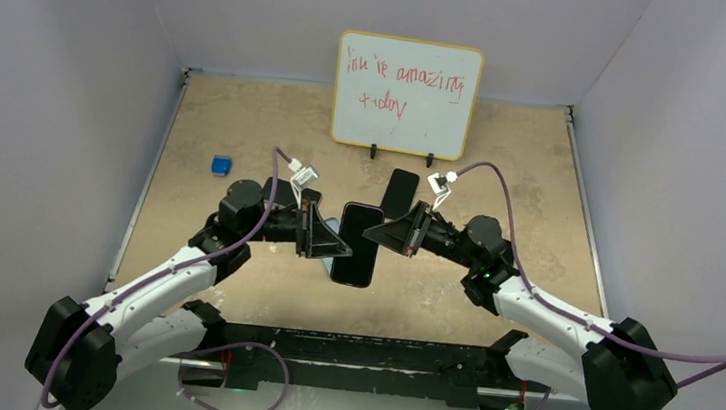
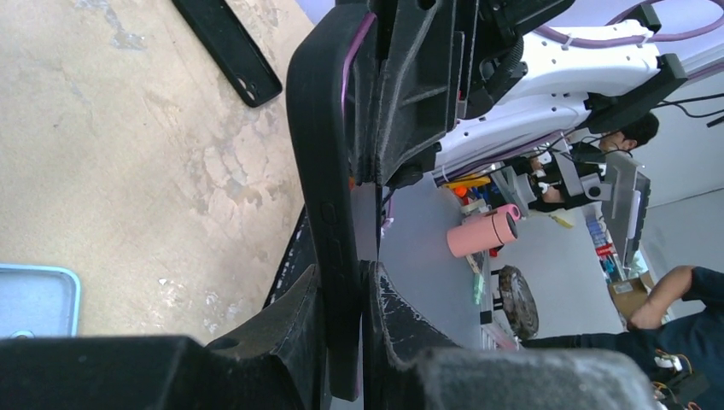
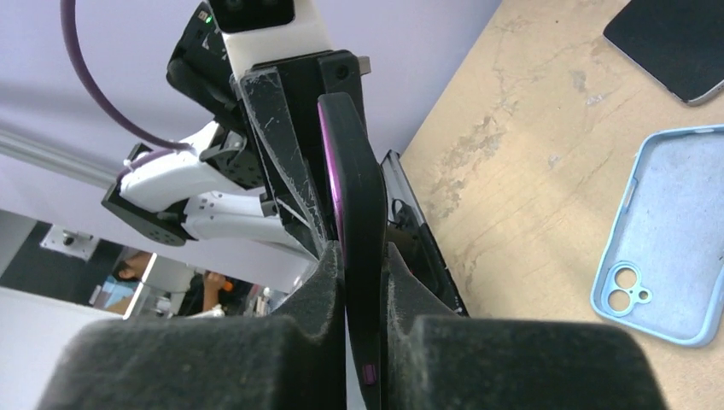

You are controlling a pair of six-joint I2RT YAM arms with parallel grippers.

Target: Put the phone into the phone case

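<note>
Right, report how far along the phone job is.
Done: the phone is picked up. In hand: left claw and right claw both grip it by its edges, above the table. Remaining: the phone case lies empty, hollow side up; the phone has yet to go in.

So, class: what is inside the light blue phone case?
Nothing shows: the phone case interior is bare in the right wrist view. From above, the phone covers most of it.
</note>
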